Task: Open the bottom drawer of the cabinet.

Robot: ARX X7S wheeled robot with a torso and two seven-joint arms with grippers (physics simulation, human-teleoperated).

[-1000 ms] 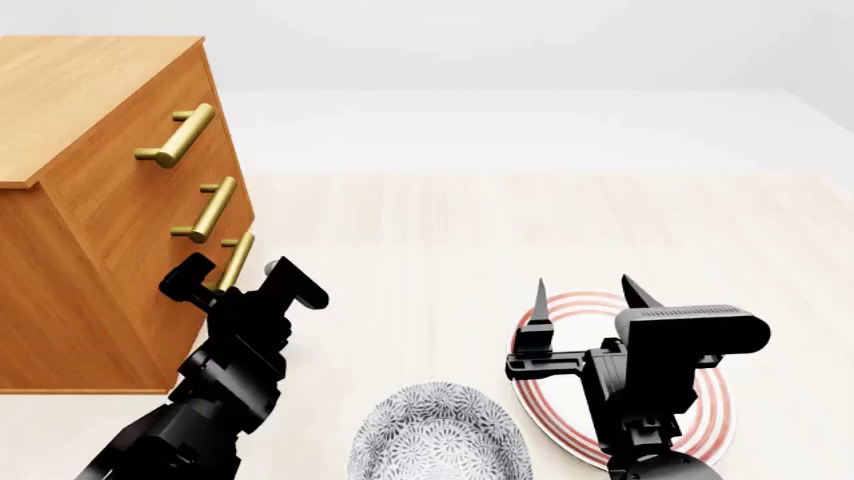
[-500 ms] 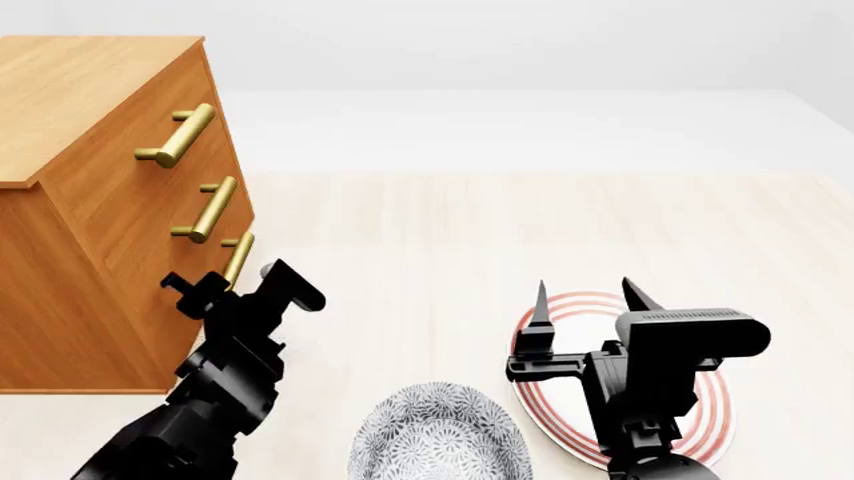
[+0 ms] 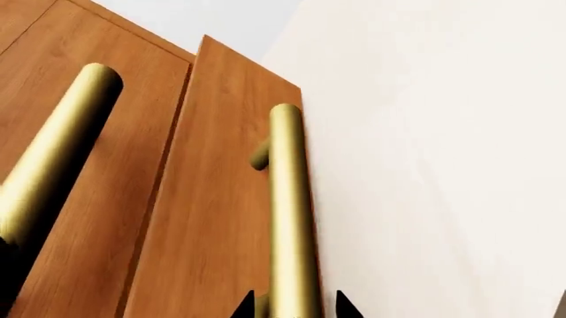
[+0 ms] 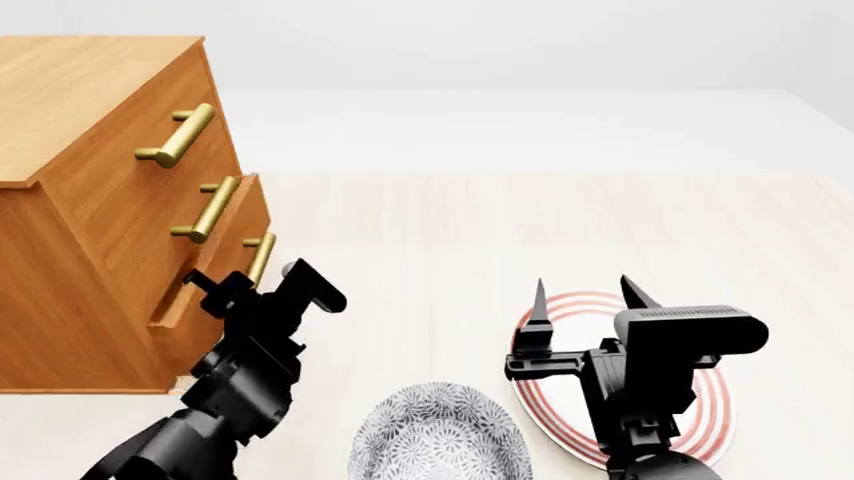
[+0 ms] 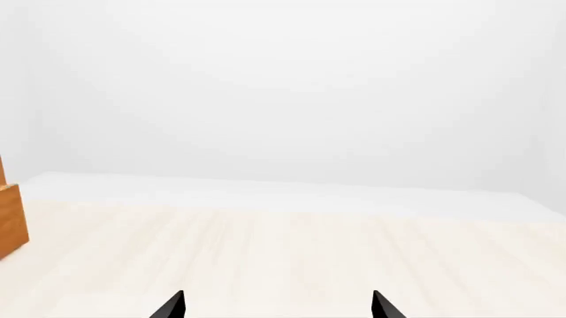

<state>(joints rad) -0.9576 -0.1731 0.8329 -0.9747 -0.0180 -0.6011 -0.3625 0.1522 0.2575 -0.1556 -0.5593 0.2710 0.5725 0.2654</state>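
Note:
The cabinet [image 4: 94, 150] stands at the left of the head view, orange-brown wood with three brass bar handles. Its bottom drawer [image 4: 200, 300] juts out a little from the cabinet face. My left gripper [image 4: 264, 285] is shut on that drawer's brass handle [image 4: 260, 258]. In the left wrist view the handle [image 3: 287, 212] runs between the two black fingertips of the left gripper [image 3: 292, 306], and the drawer front [image 3: 212, 199] stands proud of the drawer above. My right gripper [image 4: 581, 295] hangs open and empty over the floor; the right wrist view shows the gripper [image 5: 276, 305] with bare floor, wall and a cabinet corner beyond.
A white plate [image 4: 707, 420] with red rings lies under the right arm. A grey patterned bowl [image 4: 434, 435] sits at the near middle. The middle drawer's handle [image 3: 53, 152] is beside the held one. A cabinet corner [image 5: 10, 222] shows in the right wrist view.
The left gripper has drawn back to the right with the handle in it, and the bottom drawer has slid out a little from the cabinet. The right arm has stayed put.

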